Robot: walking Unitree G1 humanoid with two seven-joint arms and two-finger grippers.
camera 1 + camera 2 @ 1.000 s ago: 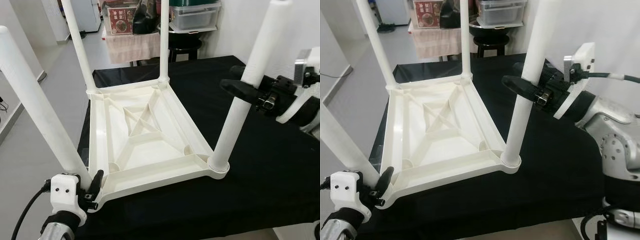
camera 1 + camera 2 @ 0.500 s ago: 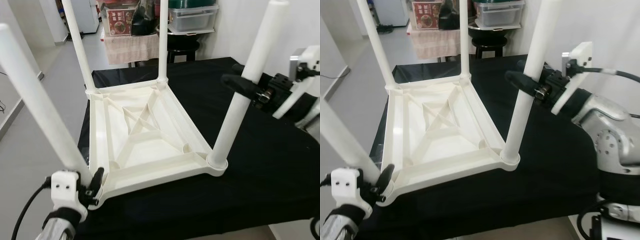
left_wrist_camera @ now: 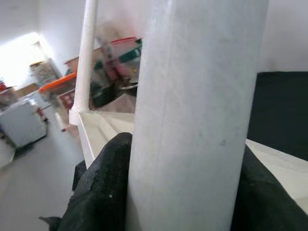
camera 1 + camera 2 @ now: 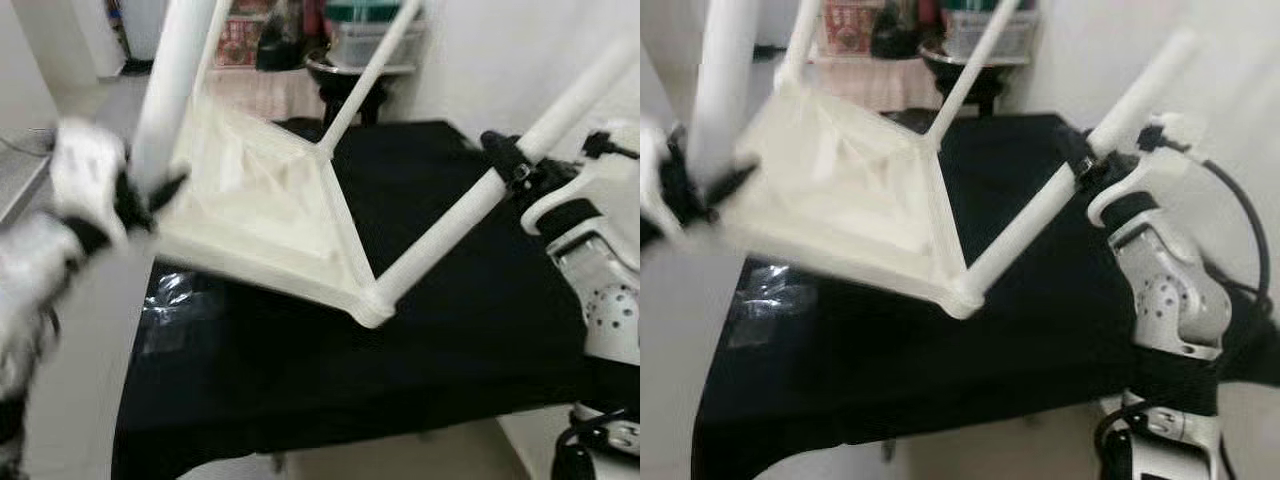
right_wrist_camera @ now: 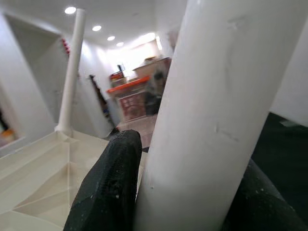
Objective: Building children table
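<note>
The white plastic children's table (image 4: 265, 215) is upside down and tilted in the air above the black cloth-covered work surface (image 4: 420, 330), with its ribbed underside turned toward the camera. Its lowest corner (image 4: 368, 310) hangs close over the cloth; I cannot tell whether it touches. Four white round legs can be counted, all cut off by the picture edge. The whole left part of the table is blurred, so the ribs there are hard to make out.

The left gripper (image 4: 140, 195) is clamped around the thick near leg (image 4: 175, 90), close to the tabletop; in the left wrist view its black fingers (image 3: 103, 185) press on both sides of that leg. The right gripper (image 4: 515, 165) is closed around the slanted right leg (image 4: 470, 215), about halfway up it, and its black fingers (image 5: 113, 187) hug the leg in the right wrist view.

Behind the table stand one dark round stool (image 4: 345, 85) and blurred storage boxes (image 4: 365, 30). A shiny patch (image 4: 165, 305) lies on the cloth under the table; what it is cannot be told.
</note>
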